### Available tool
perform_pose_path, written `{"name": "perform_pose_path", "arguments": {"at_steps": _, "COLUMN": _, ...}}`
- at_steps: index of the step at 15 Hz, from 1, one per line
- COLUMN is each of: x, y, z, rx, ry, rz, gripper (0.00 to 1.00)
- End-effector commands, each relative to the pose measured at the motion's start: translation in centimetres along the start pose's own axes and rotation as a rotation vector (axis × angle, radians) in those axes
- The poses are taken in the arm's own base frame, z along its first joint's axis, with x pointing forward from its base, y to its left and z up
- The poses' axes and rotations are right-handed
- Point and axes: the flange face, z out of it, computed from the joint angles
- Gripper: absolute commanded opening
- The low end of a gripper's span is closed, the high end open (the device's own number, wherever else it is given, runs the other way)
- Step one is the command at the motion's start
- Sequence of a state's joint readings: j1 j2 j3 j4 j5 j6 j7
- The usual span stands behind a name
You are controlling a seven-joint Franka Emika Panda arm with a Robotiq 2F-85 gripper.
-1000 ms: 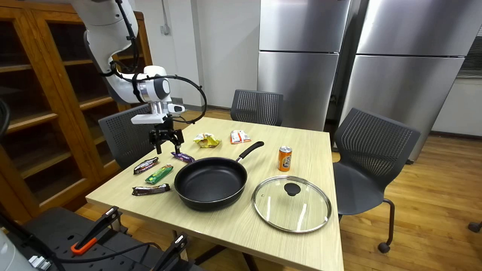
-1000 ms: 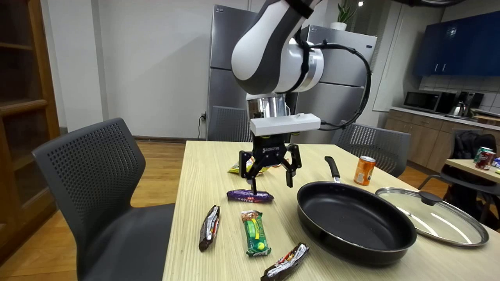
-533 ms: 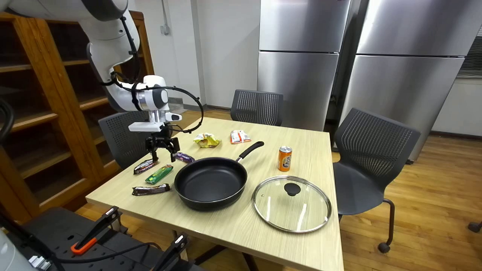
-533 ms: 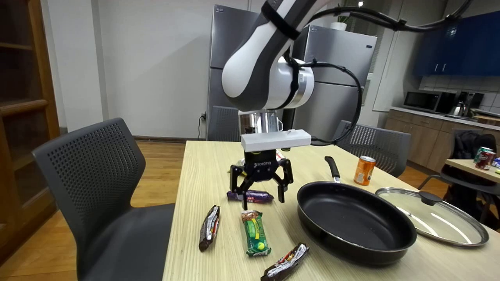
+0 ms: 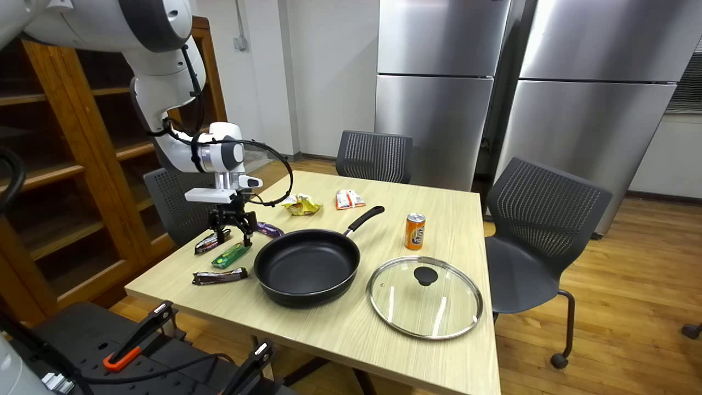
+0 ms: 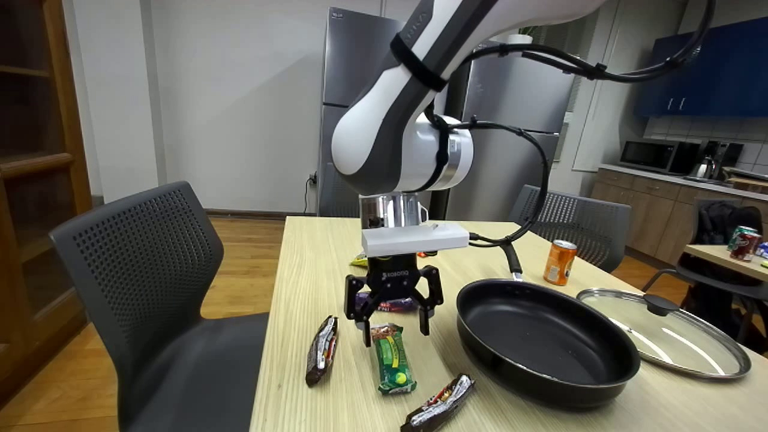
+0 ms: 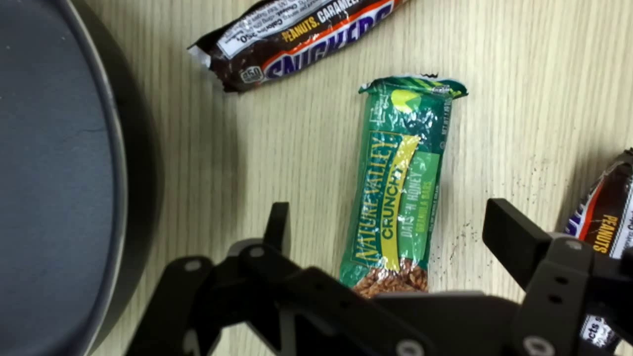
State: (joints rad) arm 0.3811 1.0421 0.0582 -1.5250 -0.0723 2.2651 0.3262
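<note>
Bar, glossy green with a yellow stripe, lying on the desk; your tool points down near its brown-printed end, fingers spread apart.

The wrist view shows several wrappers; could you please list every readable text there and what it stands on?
"NATURE VALLEY": green wrapper
"CRUNCHY": green wrapper
"OATS 'N HONEY": green wrapper
"GRANOLA BARS": green wrapper
"SNICKERS": upper brown wrapper
"PEANUTS. CARAMEL", cut off: upper brown wrapper
"Calories": upper brown wrapper
"PEANUTS": right-hand brown wrapper
"cts s", fragment: white patch at lower right
Too small, blurred or covered: the remaining print, numbers included.
</note>
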Motion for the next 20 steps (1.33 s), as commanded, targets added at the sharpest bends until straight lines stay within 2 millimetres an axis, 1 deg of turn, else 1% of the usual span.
{"name": "perform_pose_path", "arguments": {"at_steps": 1, "x": 1.1, "y": 0.0, "z": 0.0, "rx": 0.054, "ry": -0.013, "rz": -0.012, "gripper": 1.0}}
{"name": "perform_pose_path", "arguments": {"at_steps": 8, "x": 1.8, "y": 0.5, "z": 0.7, "rx": 0.081, "ry": -0.025, "rz": -0.007, "gripper": 1.0}}
{"name": "perform_pose_path", "arguments": {"at_steps": 13, "x": 2.0, "y": 0.3, "z": 1.2, "rx": 0.076, "ry": -0.026, "rz": -0.009, "gripper": 1.0}}
{"name": "perform_pose_path", "arguments": {"at_steps": 14, "x": 2.1, "y": 0.3, "z": 1.3, "rx": 0.076, "ry": -0.027, "rz": -0.008, "gripper": 0.75}}
{"name": "perform_pose_path", "arguments": {"at_steps": 15, "x": 2.1, "y": 0.3, "z": 1.3, "rx": 0.076, "ry": -0.027, "rz": -0.008, "gripper": 0.74}}
{"name": "perform_pose_path", "arguments": {"at_steps": 20, "x": 2.0, "y": 0.4, "z": 1.2, "rx": 0.077, "ry": -0.021, "rz": -0.005, "gripper": 0.33}}
